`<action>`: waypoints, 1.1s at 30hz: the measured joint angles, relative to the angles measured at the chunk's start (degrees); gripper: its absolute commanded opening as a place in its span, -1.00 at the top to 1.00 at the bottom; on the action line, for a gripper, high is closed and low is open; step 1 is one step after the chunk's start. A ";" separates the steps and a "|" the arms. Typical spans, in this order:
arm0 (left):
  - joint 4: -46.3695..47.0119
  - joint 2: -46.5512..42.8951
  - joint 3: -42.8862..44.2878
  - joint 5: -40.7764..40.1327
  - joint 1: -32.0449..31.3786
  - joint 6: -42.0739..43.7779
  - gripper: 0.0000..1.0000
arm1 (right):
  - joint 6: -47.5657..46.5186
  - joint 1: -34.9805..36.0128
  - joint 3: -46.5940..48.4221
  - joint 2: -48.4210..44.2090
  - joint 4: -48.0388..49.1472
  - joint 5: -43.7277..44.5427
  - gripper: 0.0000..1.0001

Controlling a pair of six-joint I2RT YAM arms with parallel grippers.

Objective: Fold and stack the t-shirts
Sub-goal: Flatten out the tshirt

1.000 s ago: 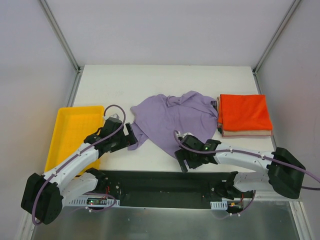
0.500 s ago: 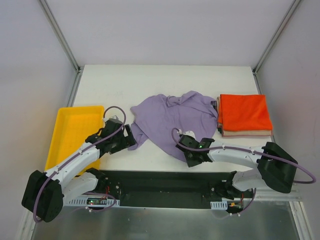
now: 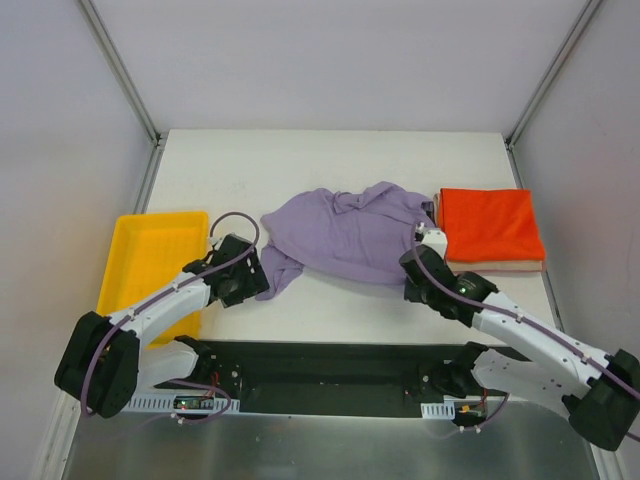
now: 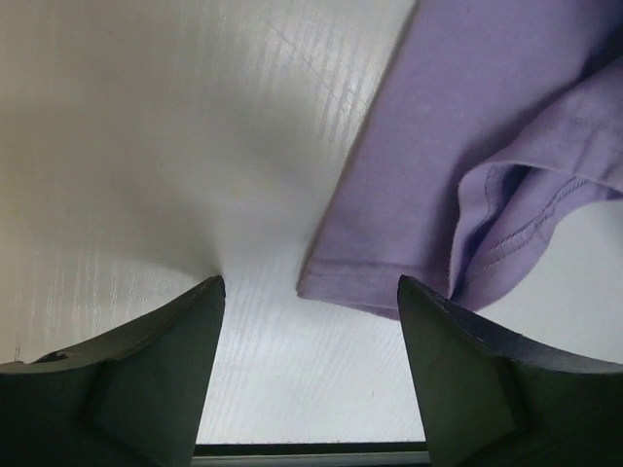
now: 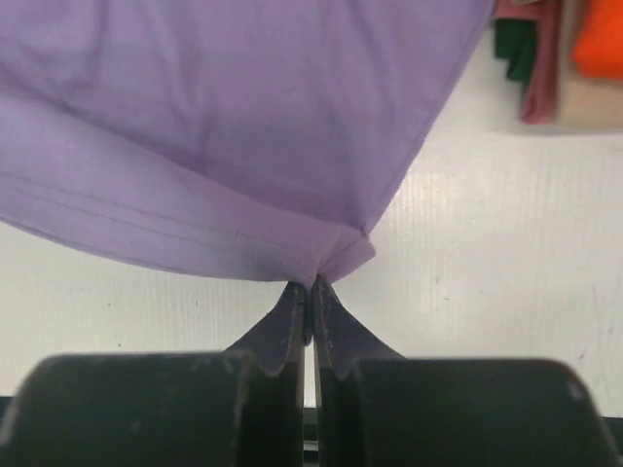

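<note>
A crumpled purple t-shirt (image 3: 340,235) lies in the middle of the white table (image 3: 300,160). My right gripper (image 3: 416,262) is at the shirt's near right edge. In the right wrist view that gripper (image 5: 311,284) is shut on the purple t-shirt's (image 5: 243,117) hem, which is pinched into a small fold at the fingertips. My left gripper (image 3: 256,280) is at the shirt's near left corner. In the left wrist view it (image 4: 309,284) stands open, and the corner of the shirt (image 4: 458,146) lies flat just ahead of the fingertips, nothing gripped.
A stack of folded shirts (image 3: 490,225) with an orange one on top sits at the right, close to the right gripper; its edge (image 5: 545,58) shows in the right wrist view. A yellow tray (image 3: 150,260) lies at the left. The table's black front rail (image 3: 320,365) runs below.
The right gripper has shut on the hem and carried it right and back towards the folded stack. The left gripper has edged towards the shirt's corner and its jaws have narrowed.
</note>
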 measured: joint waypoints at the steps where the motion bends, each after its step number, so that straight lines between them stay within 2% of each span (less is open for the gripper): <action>1: 0.07 0.74 0.37 -0.35 0.00 -0.24 -0.31 | -0.39 -1.09 0.00 -1.55 -0.07 0.31 0.99; 8: 1.68 7.96 4.26 -1.27 0.00 -1.70 0.10 | -3.19 -8.94 -0.33 -6.16 -2.08 2.16 0.99; 11: 2.95 10.95 5.81 -0.68 -0.15 -2.27 0.17 | -3.80 -11.87 0.11 -7.04 -4.07 5.29 0.99; 18: 6.01 13.70 6.67 0.00 -2.45 -4.28 0.13 | -5.84 -15.04 5.29 -7.02 -5.77 9.86 0.99; 25: 8.35 10.78 3.37 0.22 -4.31 -6.36 0.10 | -7.54 -18.71 6.91 -7.08 -6.08 11.06 0.99; 33: 1.84 6.67 2.32 0.90 -7.26 -7.13 0.06 | -9.35 -20.92 7.52 -7.13 -6.40 10.38 0.99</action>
